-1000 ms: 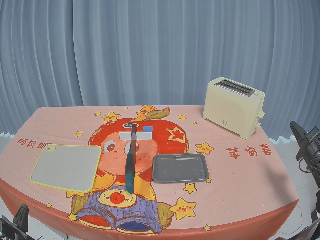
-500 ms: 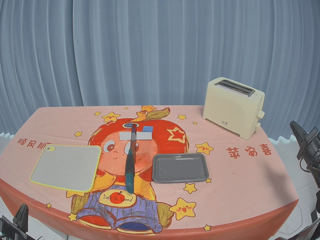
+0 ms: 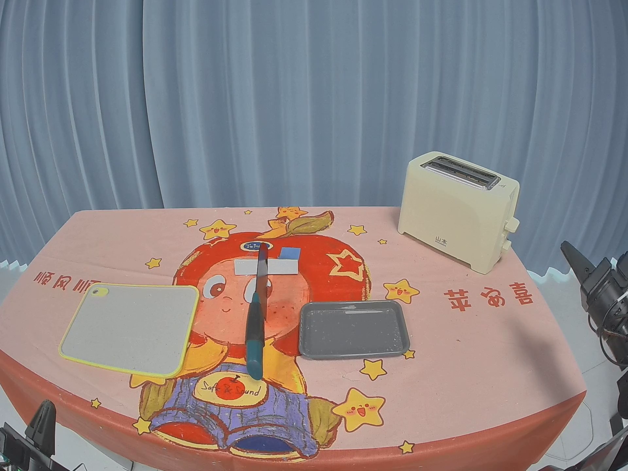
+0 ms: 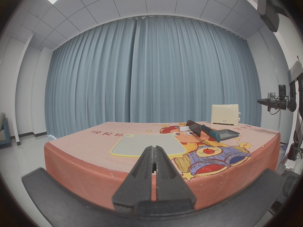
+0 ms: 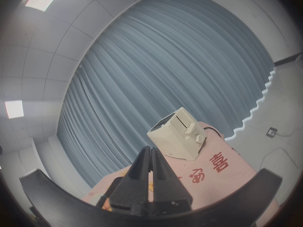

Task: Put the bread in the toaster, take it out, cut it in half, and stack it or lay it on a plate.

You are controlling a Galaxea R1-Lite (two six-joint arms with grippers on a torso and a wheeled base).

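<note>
A cream toaster stands at the table's far right, its two top slots dark. A dark grey rectangular plate lies mid-table with nothing in it. Left of it lies a knife with a teal handle, its blade resting on a small white and blue block. A grey cutting board with a yellow rim sits at the left. My left gripper is shut and empty, low before the table's front left edge. My right gripper is shut and empty, off the table's right edge, pointing toward the toaster.
A pink cartoon-print cloth covers the table. A blue curtain hangs close behind it. Bare cloth lies between the plate and the toaster and along the front edge. The toaster's lever and dial face the right side.
My right gripper has shifted slightly left, toward the table's right edge. The left gripper and everything on the table are as before.
</note>
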